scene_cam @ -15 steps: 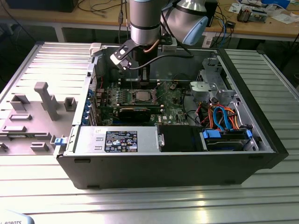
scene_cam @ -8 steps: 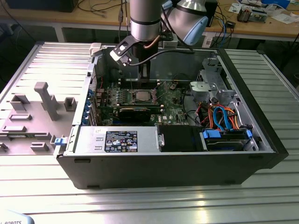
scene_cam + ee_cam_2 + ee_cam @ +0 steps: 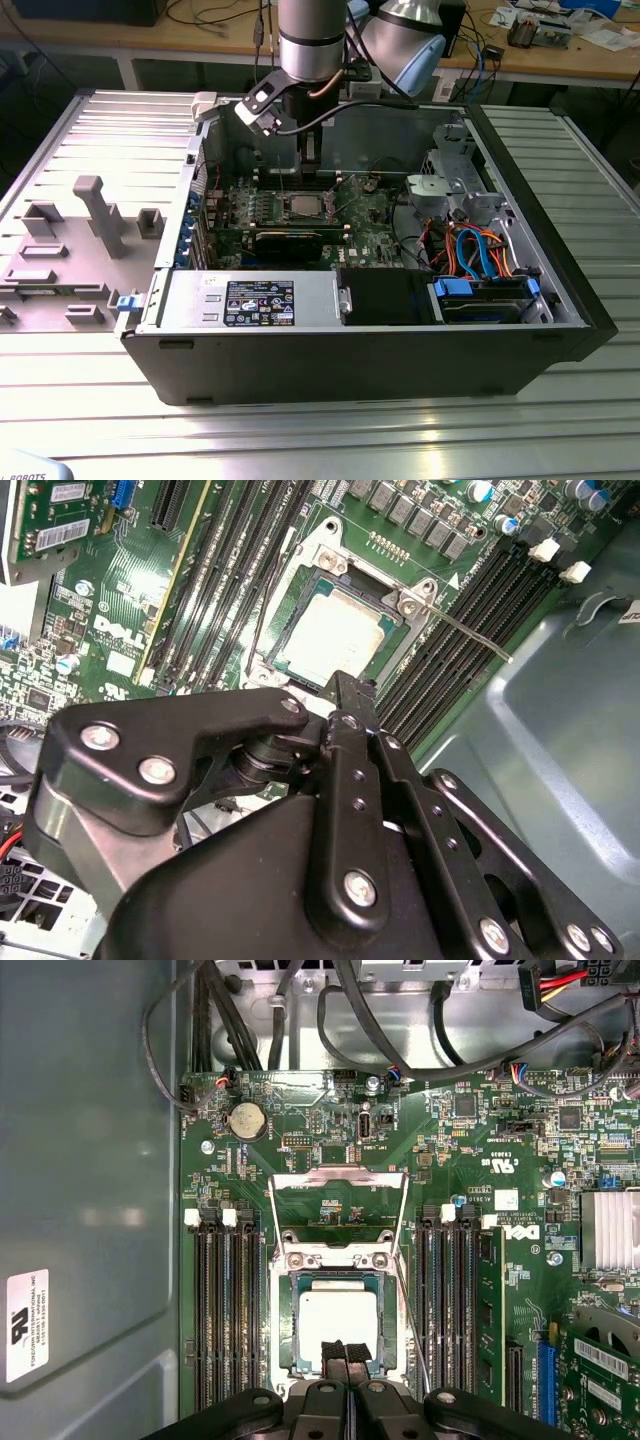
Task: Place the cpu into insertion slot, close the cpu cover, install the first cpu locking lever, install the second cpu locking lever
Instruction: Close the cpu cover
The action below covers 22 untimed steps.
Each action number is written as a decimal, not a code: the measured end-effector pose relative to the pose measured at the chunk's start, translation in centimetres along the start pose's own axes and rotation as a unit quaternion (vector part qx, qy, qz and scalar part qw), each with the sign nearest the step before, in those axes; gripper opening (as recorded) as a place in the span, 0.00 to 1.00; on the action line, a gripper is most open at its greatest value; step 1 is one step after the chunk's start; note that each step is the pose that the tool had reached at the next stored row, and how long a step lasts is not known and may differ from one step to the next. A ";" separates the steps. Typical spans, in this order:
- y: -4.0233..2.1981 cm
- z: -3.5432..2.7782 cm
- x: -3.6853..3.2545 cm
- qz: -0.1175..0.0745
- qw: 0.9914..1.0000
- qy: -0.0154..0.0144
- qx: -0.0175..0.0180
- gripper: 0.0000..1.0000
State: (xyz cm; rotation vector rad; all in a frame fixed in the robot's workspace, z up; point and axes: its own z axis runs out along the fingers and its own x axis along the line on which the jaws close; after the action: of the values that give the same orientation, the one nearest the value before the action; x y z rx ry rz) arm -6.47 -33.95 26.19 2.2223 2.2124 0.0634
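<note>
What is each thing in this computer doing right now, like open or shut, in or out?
chip: sitting in the socket, uncovered.
socket: filled by the chip.
cover: flipped open, off the socket.
lever: unhooked, sticking out to the side.
gripper: shut, empty, close over the chip.
computer case: lying flat, side open.

Bare metal, green board, black tool
The cpu has a pale, matt metal top; the cpu cover and the insertion slot rim are bright, shiny metal. The motherboard is glossy green, the tool smooth matt black, the desk ribbed silvery metal
</note>
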 end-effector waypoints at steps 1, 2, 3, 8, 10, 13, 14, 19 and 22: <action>0.00 0.00 0.00 0.000 1.000 0.000 0.000 0.11; 0.01 0.00 0.00 0.000 1.000 0.000 0.000 0.11; 0.04 -0.01 0.00 0.000 1.000 0.000 0.000 0.11; 0.26 0.00 0.00 0.000 1.000 0.000 0.000 0.11; 0.29 0.00 0.00 0.000 1.000 0.000 0.000 0.11; 0.29 -0.08 0.01 0.000 1.000 0.000 0.000 0.11; 0.29 -0.13 0.01 0.000 1.000 0.000 0.000 0.11; 0.30 -0.38 0.01 0.000 1.000 0.000 0.000 0.11; 0.30 -0.47 0.01 0.000 1.000 0.000 0.000 0.11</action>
State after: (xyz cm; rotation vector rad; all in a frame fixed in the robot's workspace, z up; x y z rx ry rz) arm -6.19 -33.95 26.67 2.2223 2.2124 0.0629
